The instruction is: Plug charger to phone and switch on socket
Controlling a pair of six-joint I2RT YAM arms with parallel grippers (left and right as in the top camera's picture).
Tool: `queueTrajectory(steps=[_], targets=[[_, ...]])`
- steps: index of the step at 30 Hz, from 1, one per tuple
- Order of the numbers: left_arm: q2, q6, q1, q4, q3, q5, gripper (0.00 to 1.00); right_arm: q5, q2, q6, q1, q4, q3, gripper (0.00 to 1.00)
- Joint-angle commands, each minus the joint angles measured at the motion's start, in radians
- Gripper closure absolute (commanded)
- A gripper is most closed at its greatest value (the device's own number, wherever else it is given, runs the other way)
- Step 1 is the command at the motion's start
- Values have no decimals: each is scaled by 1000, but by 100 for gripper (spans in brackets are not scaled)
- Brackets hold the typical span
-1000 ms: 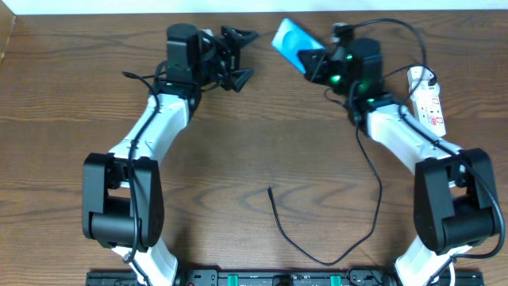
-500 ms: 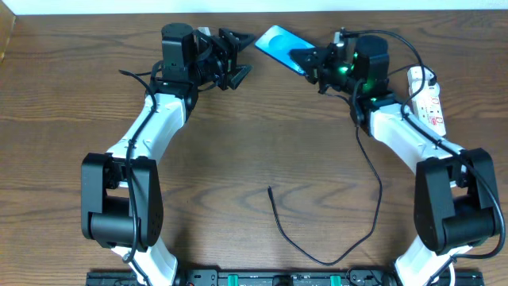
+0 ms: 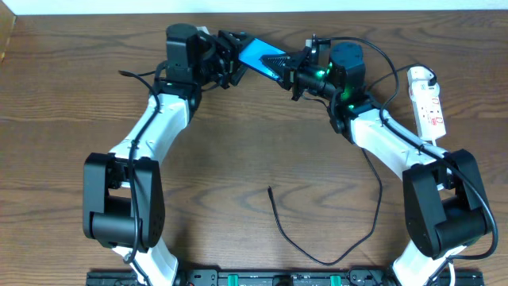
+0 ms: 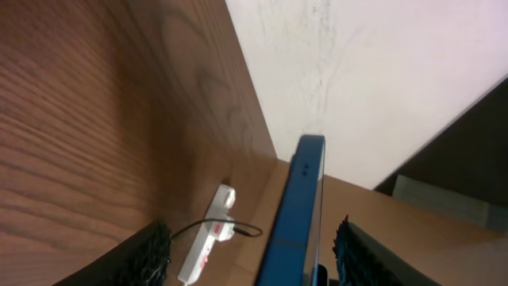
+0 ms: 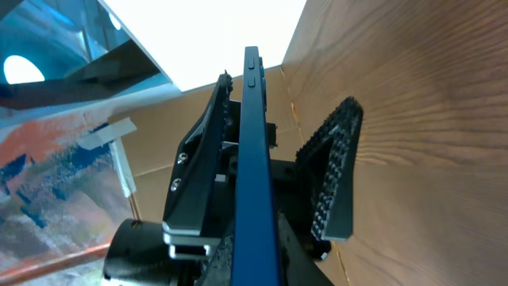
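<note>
Overhead: phone (image 3: 258, 54) aloft near far edge, clenched by right gripper (image 3: 287, 67); charger (image 3: 271, 195) loose on table (image 3: 238, 143). Left wrist: left gripper (image 4: 254, 258) spread, flanking phone, apparently not touching. Right wrist: phone edge-on between both grippers. Step judged: handover; next, square closure, then release.

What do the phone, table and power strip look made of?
Phone: glossy blue face, probably glass; smooth edge, metal or plastic, unclear. Table: matte brown wood or wood-look laminate, grain showing. Power strip: smooth white moulded plastic, seemingly.
</note>
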Motion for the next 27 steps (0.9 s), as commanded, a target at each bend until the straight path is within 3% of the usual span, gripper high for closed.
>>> queueTrajectory(steps=[1,7,16,23,27], targets=[[-21,-6,-37,5,5,-93,36,40,0,48,9,14,19,99],[-21,-30,-58,13,5,-124,39,45,0,54,11,14,19,99],[-21,-224,-57,14,5,-163,54,89,0,116,11,13,19,99],[-21,-269,-57,14,5,-188,57,92,0,124,13,13,19,99],[-21,-269,-57,14,5,-188,75,84,0,124,13,13,19,99]])
